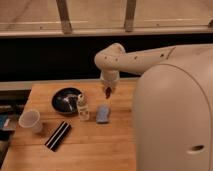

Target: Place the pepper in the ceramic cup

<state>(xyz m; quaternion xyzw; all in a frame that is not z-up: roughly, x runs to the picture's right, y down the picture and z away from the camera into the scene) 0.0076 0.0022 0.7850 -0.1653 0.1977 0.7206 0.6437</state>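
The pepper (107,92) is a small dark red piece hanging from my gripper (108,89), which is shut on it and holds it above the wooden table (120,145), behind the table's middle. The ceramic cup (30,121) is off-white and stands upright near the table's left edge, well to the left of and nearer than the gripper. The arm reaches in from the right, and its large white body fills the right side of the view.
A round black bowl (66,99) sits at the back left. A small clear white-capped bottle (82,107) stands beside it. A small blue-grey object (102,114) lies right of the bottle. A flat black bar (57,135) lies in front, near the cup.
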